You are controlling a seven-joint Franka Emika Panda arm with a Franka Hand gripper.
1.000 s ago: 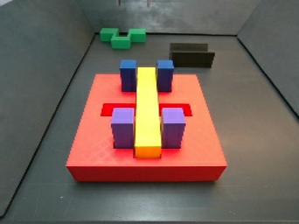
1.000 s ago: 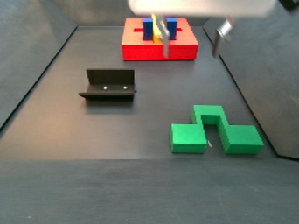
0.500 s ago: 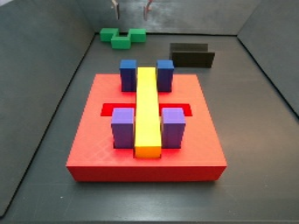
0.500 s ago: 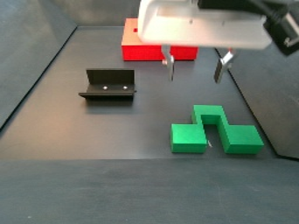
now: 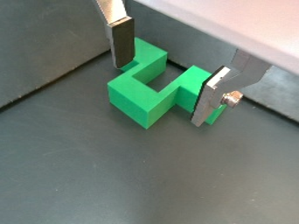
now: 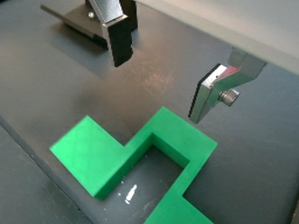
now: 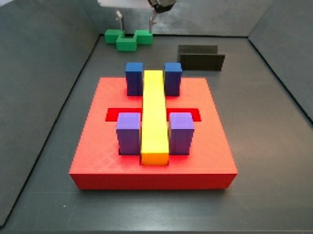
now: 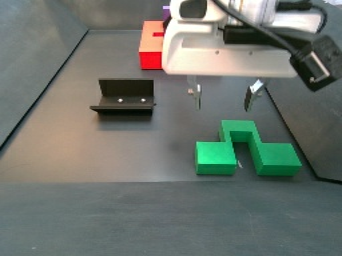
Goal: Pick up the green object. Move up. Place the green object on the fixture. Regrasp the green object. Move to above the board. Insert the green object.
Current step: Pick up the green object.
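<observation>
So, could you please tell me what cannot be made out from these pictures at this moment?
- The small bright green zigzag piece: in a side view, far off and small, its shape unclear.
- The same piece in a wrist view: cut off by the picture's edge.
- The open two-finger gripper: whether its fingertips reach the piece's height; no view shows it plainly.
- The large red slotted board: in a side view, mostly hidden behind the gripper body.
- The small black bracket fixture: cut off by the edge.

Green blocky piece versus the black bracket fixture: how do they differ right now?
The bright green blocky piece is solid, stepped and wider; the black bracket fixture is a smaller open holder with a raised back wall. The open gripper hangs just above the green piece, while the fixture stands off to the side, empty. Both rest on the dark floor.
</observation>
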